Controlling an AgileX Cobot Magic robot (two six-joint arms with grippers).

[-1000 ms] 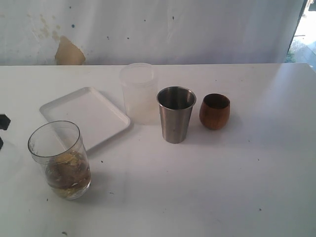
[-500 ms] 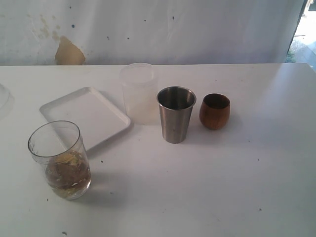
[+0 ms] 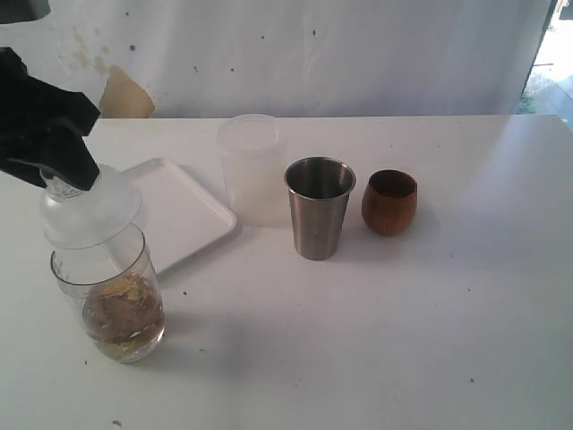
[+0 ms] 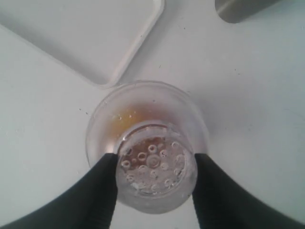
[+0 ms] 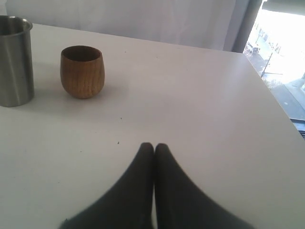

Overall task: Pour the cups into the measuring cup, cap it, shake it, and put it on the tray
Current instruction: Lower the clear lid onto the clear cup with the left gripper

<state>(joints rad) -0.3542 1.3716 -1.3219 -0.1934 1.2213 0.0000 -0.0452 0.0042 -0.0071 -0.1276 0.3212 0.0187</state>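
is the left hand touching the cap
Touching. The left wrist view shows the left hand with both fingers pressed against opposite sides of the cap.

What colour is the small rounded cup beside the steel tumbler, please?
The cup is brown wood, clearest in the right wrist view.

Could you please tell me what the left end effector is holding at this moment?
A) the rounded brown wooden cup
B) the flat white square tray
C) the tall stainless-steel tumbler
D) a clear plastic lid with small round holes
D: the left end effector clamps the clear plastic lid with small round holes right above the clear measuring cup, while the stainless-steel tumbler and brown wooden cup stand alone.
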